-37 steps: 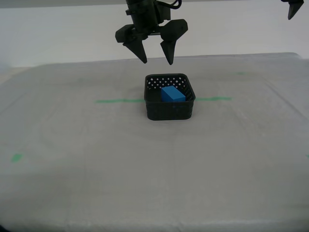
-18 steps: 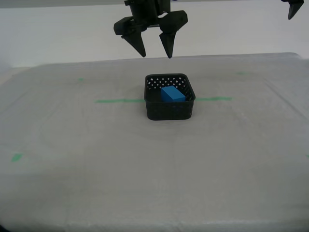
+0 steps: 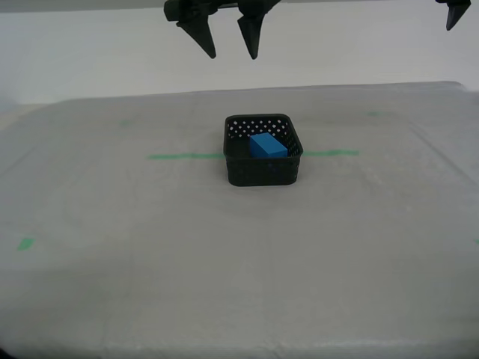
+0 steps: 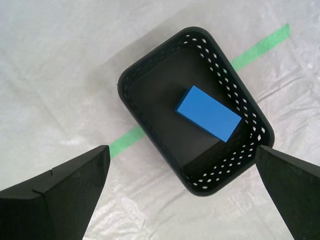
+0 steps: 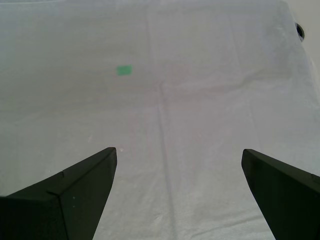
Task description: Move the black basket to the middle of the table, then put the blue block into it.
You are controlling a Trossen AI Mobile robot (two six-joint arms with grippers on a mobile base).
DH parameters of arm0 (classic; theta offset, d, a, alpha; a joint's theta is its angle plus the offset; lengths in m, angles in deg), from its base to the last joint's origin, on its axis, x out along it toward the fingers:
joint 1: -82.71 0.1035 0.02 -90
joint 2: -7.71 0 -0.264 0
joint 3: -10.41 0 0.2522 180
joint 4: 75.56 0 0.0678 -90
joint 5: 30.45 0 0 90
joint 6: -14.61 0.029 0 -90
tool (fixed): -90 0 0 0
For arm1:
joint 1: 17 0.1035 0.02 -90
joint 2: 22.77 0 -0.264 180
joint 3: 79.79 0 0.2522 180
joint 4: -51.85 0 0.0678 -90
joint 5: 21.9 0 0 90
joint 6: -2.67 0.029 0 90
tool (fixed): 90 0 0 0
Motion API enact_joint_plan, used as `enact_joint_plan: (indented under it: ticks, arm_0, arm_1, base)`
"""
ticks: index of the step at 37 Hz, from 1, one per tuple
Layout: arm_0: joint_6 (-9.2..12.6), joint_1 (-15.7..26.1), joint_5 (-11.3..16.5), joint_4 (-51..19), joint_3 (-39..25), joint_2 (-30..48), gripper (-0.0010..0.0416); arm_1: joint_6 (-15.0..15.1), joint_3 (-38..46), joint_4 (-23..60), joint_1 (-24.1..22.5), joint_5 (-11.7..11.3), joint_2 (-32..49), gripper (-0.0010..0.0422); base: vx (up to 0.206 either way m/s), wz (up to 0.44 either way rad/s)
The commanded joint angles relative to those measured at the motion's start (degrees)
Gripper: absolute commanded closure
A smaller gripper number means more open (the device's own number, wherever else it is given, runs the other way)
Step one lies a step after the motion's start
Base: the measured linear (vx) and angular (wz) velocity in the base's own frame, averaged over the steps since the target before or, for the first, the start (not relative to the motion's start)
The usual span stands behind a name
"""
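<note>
The black basket (image 3: 262,173) stands on the table (image 3: 224,269), on the thin green tape line (image 3: 183,156). Inside it the blue block (image 3: 267,144) lies flat on the basket floor. My second gripper (image 3: 232,52) hangs open high above the basket, at the exterior view's top edge, holding nothing. Its wrist view looks straight down on the basket (image 4: 222,62) and the block (image 4: 208,113), framed by the spread gripper (image 4: 181,150). My first gripper (image 5: 178,151) is open over bare table covering, with nothing between its fingers.
A dark fingertip of another arm (image 3: 453,13) shows at the exterior view's top right corner. Small green tape bits (image 3: 26,243) mark the covering, one in the first wrist view (image 5: 124,70). The tape line (image 4: 257,47) runs under the basket.
My second gripper has risen well above the basket and drifted slightly to the exterior view's left, staying open. Basket and block have not moved.
</note>
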Motion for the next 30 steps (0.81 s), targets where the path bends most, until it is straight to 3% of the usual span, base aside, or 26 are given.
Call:
enact_joint_plan:
  ticks: [1, 18, 30]
  arm_0:
    - [-0.02, -0.02, 0.04, 0.02, -0.04, -0.02, 0.0055]
    - [-0.02, -0.02, 0.04, 0.0, -0.04, -0.02, 0.0055]
    - [-0.02, -0.02, 0.04, 0.02, -0.04, -0.02, 0.0055]
  arm_1:
    - [0.52, 0.31, 0.98, 0.98, -0.07, -0.04, 0.0011]
    - [3.41, 0.15, 3.61, 5.51, -0.13, -3.21, 0.0011]
    - [4.48, 0.09, 6.34, 7.06, -2.27, -4.98, 0.0011]
  base:
    - [0.0, 0.0]
    - [0.0, 0.0]
    - [0.0, 0.0]
